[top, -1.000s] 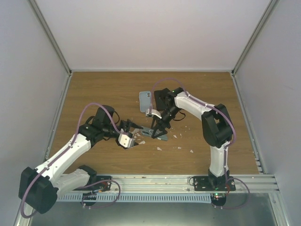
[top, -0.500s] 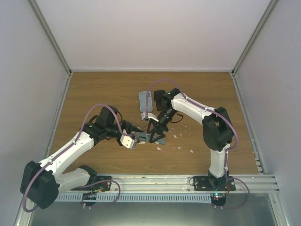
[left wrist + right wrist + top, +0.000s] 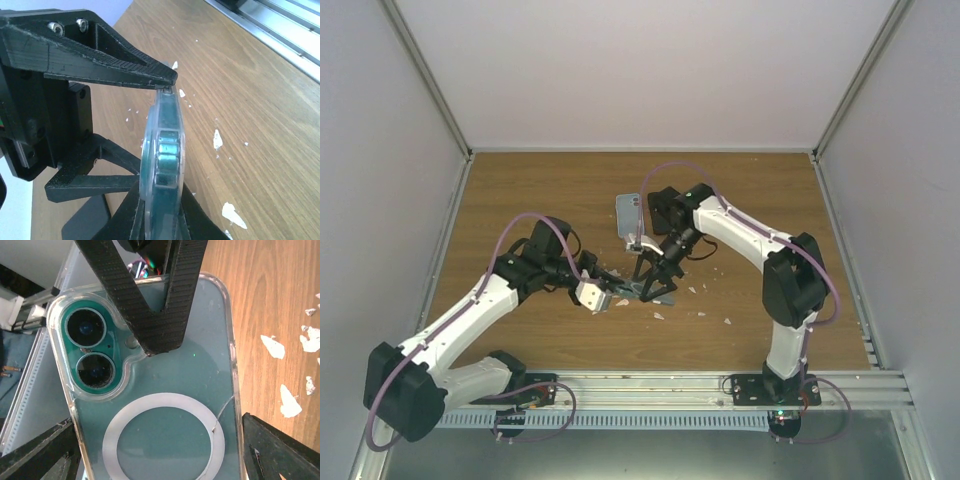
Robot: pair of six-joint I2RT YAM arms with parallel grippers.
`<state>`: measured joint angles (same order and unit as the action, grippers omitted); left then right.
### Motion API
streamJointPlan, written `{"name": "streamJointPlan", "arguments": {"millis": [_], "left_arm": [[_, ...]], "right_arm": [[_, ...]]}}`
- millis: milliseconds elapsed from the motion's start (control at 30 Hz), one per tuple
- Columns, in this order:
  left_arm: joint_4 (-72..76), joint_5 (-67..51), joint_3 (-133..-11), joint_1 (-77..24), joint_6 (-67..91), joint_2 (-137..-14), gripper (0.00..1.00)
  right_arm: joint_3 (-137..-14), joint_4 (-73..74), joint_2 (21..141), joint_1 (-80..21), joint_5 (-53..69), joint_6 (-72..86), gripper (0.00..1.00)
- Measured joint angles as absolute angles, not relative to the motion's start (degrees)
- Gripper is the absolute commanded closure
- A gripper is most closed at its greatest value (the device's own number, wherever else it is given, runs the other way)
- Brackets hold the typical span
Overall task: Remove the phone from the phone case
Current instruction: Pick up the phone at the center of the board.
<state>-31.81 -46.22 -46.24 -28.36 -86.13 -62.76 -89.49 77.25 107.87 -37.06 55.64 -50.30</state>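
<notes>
Finds the phone (image 3: 165,410), seated in its clear case (image 3: 229,320), at mid-tabletop (image 3: 540,190), stood on edge between both arms. Notes the left tool (image 3: 617,292) clenched across the phone's thickness at the camera end, pinching front and back. Notes the right tool (image 3: 655,285) spread wide, fingers touching the two long edges, apparently grasping the case across its width. Places the long axis crosswise to the right tool's fingers, camera end toward the left arm. Judges the coming peel to need one tool on the case lip alone. Records white flecks (image 3: 727,322) scattered near and a pale blue slab (image 3: 628,212) lying just beyond; sees no obstruction from either.
</notes>
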Motion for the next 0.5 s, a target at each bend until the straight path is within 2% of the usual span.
{"name": "streamJointPlan", "arguments": {"millis": [100,233,500], "left_arm": [[-32.8,-46.2,-47.4,-28.4,-83.9,-62.8,1.00],[-37.6,-46.7,-48.4,-28.3,-78.9,-63.7,1.00],[-42.7,-47.5,-54.3,-28.2,-68.3,-68.9,1.00]], "right_arm": [[-89.5,76.6,106.8,-35.7,56.8,-50.6,0.08],[-88.2,71.7,100.8,-31.7,56.4,-50.4,0.07],[-82.0,63.3,89.4,-31.2,50.3,-46.3,0.14]]}}
